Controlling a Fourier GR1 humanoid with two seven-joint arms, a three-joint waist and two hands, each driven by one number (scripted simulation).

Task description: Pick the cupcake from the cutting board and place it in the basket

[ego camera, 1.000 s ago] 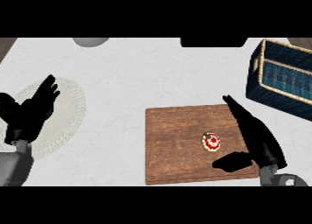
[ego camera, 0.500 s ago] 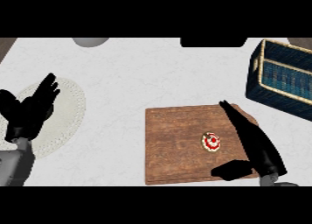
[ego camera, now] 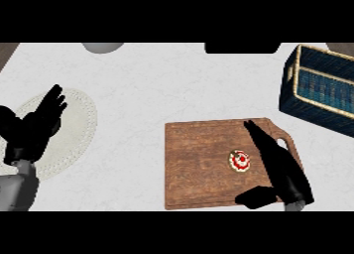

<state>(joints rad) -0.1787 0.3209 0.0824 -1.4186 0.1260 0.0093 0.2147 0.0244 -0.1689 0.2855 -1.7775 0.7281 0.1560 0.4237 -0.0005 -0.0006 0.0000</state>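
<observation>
While the right hand (ego camera: 282, 171) lies over the right part of the wooden cutting board (ego camera: 201, 168), its fingers (ego camera: 262, 141) are straight and held together, pointing away from the robot, with the thumb sticking out to the left near the board's front edge. The cupcake (ego camera: 240, 160), seen from above as a small white round with red on top, sits on the board just left of those fingers; whether they touch it cannot be told. The dark blue basket (ego camera: 327, 89) with a pale rim stands on the white counter (ego camera: 172, 84) beyond the board, at the right. At the left, the left hand (ego camera: 29, 126) rests open, fingers spread and up, over a pale round plate (ego camera: 77, 124).
</observation>
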